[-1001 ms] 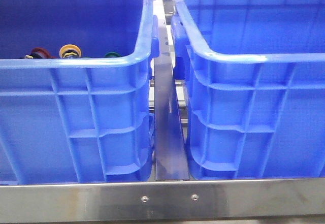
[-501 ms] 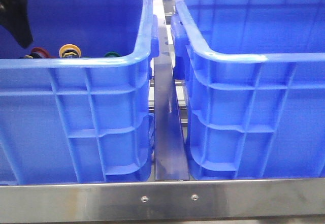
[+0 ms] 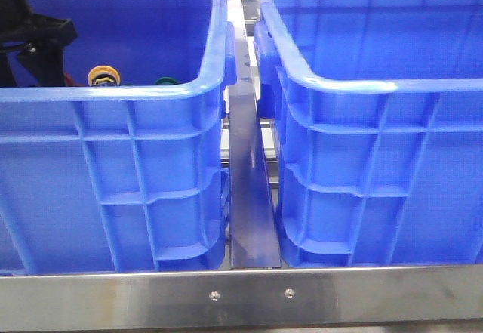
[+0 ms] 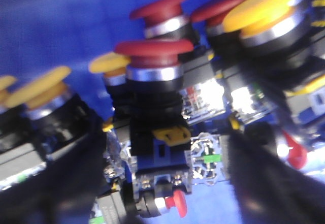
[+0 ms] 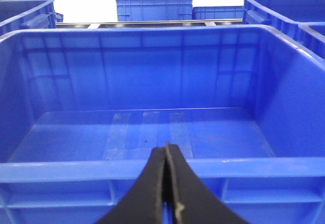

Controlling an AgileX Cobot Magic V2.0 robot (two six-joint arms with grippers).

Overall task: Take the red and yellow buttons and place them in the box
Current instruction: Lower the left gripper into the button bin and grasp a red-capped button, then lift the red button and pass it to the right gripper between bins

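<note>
Blue crate [image 3: 151,95]: left claw [image 4: 167,183] apparently straddles red button [image 4: 155,49].

Left pincer [image 3: 30,46] hides red button; crate rim [image 3: 113,93] hides button bodies.

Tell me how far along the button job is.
Nothing delivered yet: the right box is bare inside. In hand: the left gripper is down among the buttons, open jaws either side of a red button, not closed. The right gripper waits shut. Both picks remain.
</note>
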